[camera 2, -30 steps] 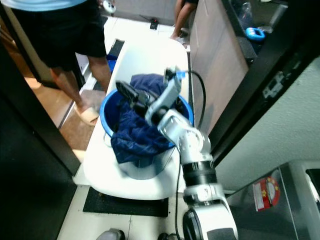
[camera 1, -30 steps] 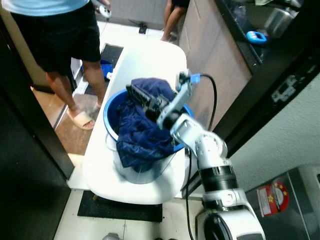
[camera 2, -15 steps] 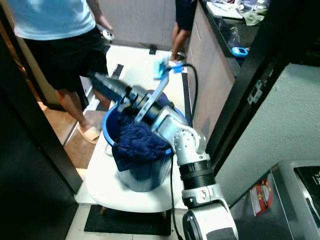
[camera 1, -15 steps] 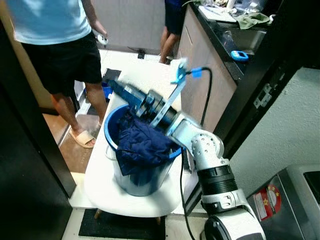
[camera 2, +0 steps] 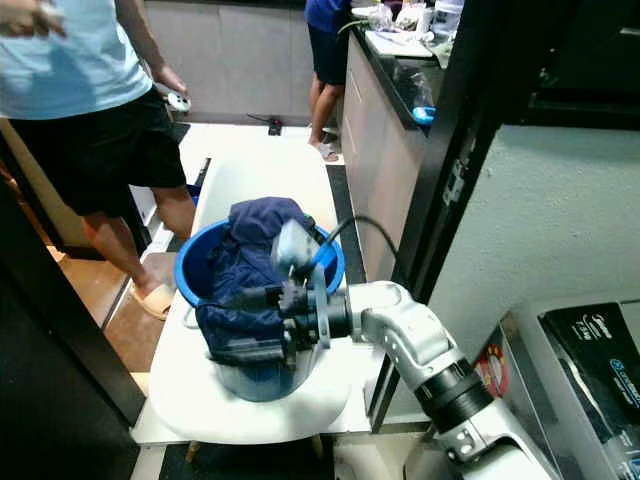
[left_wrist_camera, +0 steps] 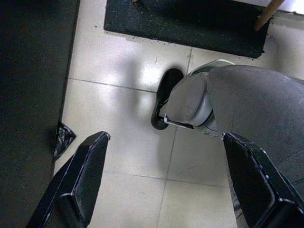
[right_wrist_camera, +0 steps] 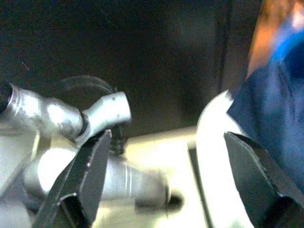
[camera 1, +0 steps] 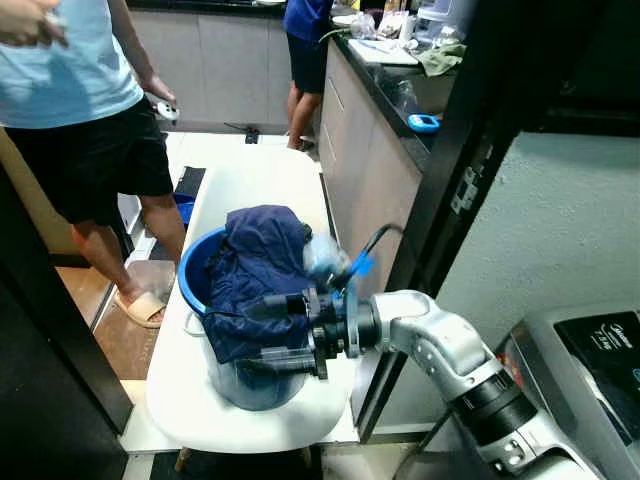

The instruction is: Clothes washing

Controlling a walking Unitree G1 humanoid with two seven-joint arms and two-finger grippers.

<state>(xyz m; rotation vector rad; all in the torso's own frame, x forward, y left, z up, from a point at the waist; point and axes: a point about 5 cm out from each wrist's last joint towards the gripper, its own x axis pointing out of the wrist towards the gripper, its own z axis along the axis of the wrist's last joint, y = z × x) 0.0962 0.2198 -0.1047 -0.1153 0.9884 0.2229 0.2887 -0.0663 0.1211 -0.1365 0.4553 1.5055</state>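
1. Reaching across from the robot's right, the right gripper [camera 1: 258,335] hovers at the near side of a blue bucket [camera 1: 196,268], its two long black fingers [camera 1: 270,304] spread apart, one above the other, with nothing between them.
2. The lower finger is in the air in front of the bucket, where the dark blue clothes [camera 1: 256,270] hang over the rim; the upper finger sits close against the draped cloth, though whether it touches cannot be told.
3. The clothes are heaped in the bucket and rise above its rim, with a fold spilling down the near side.
4. The bucket stands on a white desk [camera 1: 245,180] with rounded ends, nearer its close end.
5. In the right wrist view the wide gap between the fingers frames the white desk edge and a blurred patch of blue cloth [right_wrist_camera: 273,114].
6. The left gripper [left_wrist_camera: 166,180] hangs idle over the pale tiled floor [left_wrist_camera: 123,118], its fingers wide apart and holding nothing, with the robot's grey leg beside it.
7. A person in a light blue shirt [camera 1: 62,70] and black shorts stands at the far left of the desk, wearing a sandal [camera 1: 140,308].
8. Another person [camera 1: 303,40] stands farther back beside a dark kitchen counter [camera 1: 385,85].
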